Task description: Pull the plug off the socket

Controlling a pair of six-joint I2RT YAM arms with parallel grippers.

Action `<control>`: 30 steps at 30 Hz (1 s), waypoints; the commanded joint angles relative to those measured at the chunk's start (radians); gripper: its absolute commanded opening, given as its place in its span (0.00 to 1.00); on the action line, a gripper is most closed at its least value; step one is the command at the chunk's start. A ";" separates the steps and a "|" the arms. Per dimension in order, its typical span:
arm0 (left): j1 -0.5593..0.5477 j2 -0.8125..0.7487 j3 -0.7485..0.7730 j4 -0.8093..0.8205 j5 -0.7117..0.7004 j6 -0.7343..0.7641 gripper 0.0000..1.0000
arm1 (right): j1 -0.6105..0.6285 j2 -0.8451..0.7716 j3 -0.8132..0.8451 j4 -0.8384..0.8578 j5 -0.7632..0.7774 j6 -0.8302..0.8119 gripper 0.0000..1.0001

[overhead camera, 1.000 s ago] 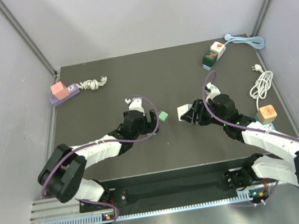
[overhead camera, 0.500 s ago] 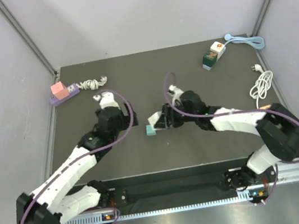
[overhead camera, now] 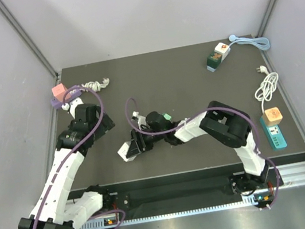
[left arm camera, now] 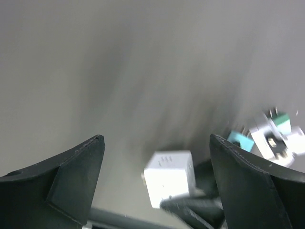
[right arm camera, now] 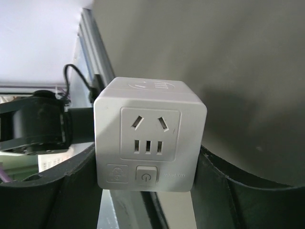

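Note:
My right gripper (overhead camera: 130, 150) is shut on a white cube socket (overhead camera: 127, 152), holding it low at the left-centre of the table. In the right wrist view the socket (right arm camera: 150, 136) sits between my fingers (right arm camera: 57, 191), and its front face with its holes and power button has nothing plugged in. My left gripper (overhead camera: 101, 127) is open and empty, up and to the left of the socket. In the left wrist view, the socket (left arm camera: 170, 177) shows blurred between the open fingers (left arm camera: 76, 167). A small green block (overhead camera: 167, 116) lies beside the right arm.
A pink cube on a purple strip (overhead camera: 60, 94) and a white cable (overhead camera: 93, 85) lie at the far left. A green-white socket (overhead camera: 217, 56) with a blue cable (overhead camera: 251, 42) is at the far right. A white cord (overhead camera: 266, 86) and an orange cube on a teal strip (overhead camera: 273, 124) are at the right edge.
My right gripper has carried the white socket from the table's middle to the left and nearer. My left arm has swung back to the left, away from it.

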State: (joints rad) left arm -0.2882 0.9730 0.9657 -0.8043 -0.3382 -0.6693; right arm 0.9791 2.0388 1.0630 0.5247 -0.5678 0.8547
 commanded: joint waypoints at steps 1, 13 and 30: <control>0.006 0.006 0.039 -0.091 0.076 -0.062 0.95 | 0.000 0.012 0.080 0.098 -0.040 0.029 0.20; 0.007 -0.005 -0.061 -0.053 0.249 -0.147 0.94 | 0.000 -0.038 0.109 -0.158 0.006 -0.152 0.91; 0.006 0.013 -0.085 -0.121 0.373 -0.205 0.94 | -0.135 -0.551 -0.112 -0.426 0.244 -0.365 1.00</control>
State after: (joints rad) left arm -0.2867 0.9817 0.9016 -0.8761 -0.0143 -0.8417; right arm 0.8803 1.5860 0.9981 0.1711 -0.4057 0.5663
